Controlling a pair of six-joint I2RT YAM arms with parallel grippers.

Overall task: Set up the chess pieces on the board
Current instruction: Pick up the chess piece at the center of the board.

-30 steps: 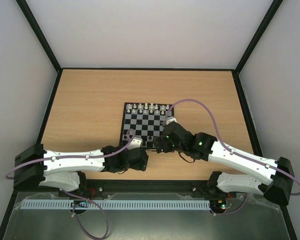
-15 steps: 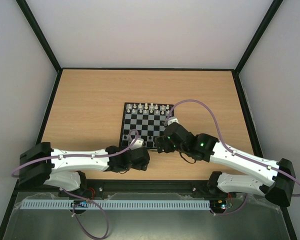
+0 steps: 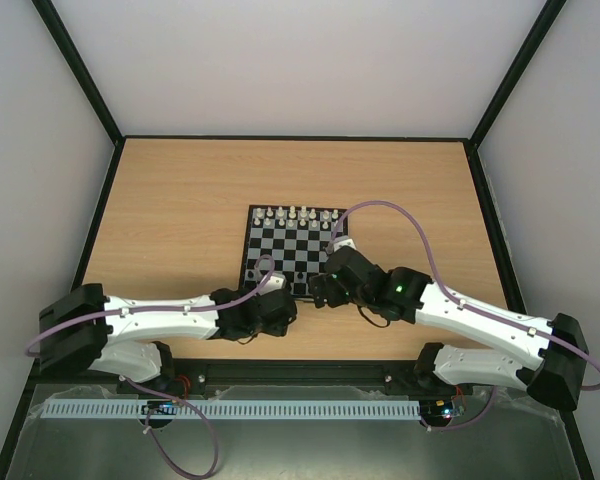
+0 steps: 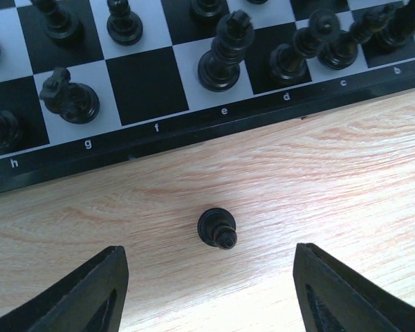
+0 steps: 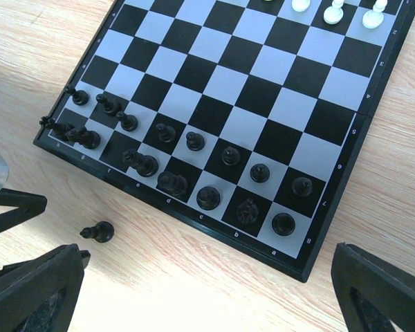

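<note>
The board lies mid-table, with black chess pieces standing on its two near rows. One black bishop stands loose on the wood just off the board's near edge, below the e file. It also shows in the right wrist view. My left gripper is open, a finger on each side of this bishop and apart from it; from above it covers the bishop. My right gripper is open and empty, above the board's near edge.
White pieces line the board's far row. The two grippers sit close together at the board's near edge. A dark-framed wall surrounds the wooden table.
My left gripper has moved a little right and forward toward the board's near edge. My right gripper has shifted slightly left. No piece has moved.
</note>
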